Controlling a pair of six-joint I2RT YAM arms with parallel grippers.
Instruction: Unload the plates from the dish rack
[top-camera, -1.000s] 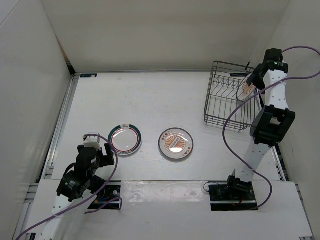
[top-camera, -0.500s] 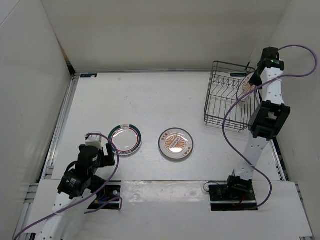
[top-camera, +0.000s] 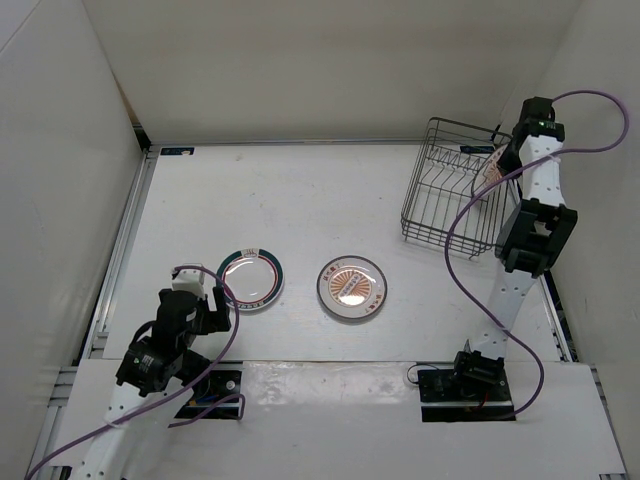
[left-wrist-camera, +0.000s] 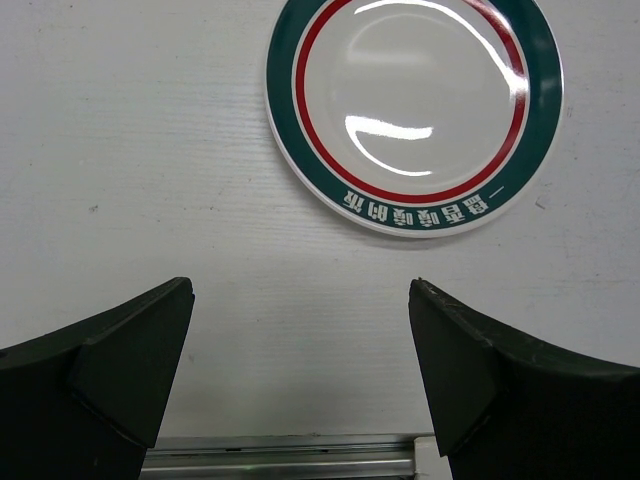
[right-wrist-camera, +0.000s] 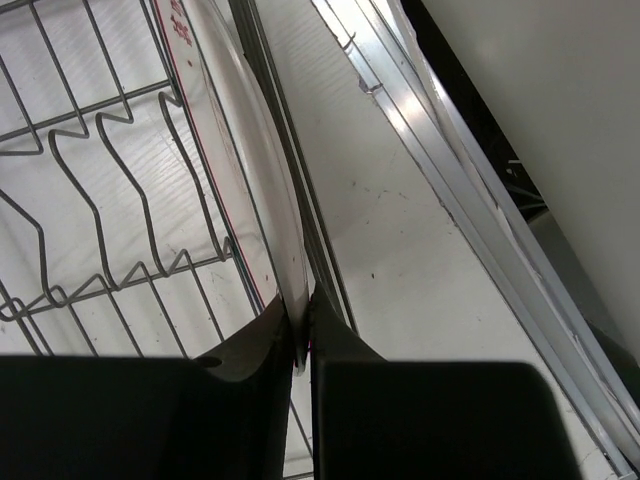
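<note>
The white table (top-camera: 300, 200) sits inside a box of plain white walls (top-camera: 330, 70), with aluminium rails (top-camera: 125, 240) along its left and right edges. Two plates lie flat near the front, side by side and apart: the green-rimmed plate (top-camera: 249, 278) on the left, with a thin red ring and white lettering inside the band, and the orange sunburst plate (top-camera: 351, 286) to its right. The left gripper (top-camera: 200, 300) hangs low just in front of the green-rimmed plate, jaws spread wide and holding nothing; its wrist view shows bare table between the fingers. The dark wire dish rack (top-camera: 435, 200) stands in the far right corner, close to the right rail. The third plate (top-camera: 492, 168) stands on edge at the rack's right end, beside the zigzag divider wires. The right gripper (top-camera: 505, 160) is pinched on that plate's rim, the rack's end wires right beside its fingers. A purple cable (top-camera: 460, 250) loops from the right arm across the rack's near right corner.
</note>
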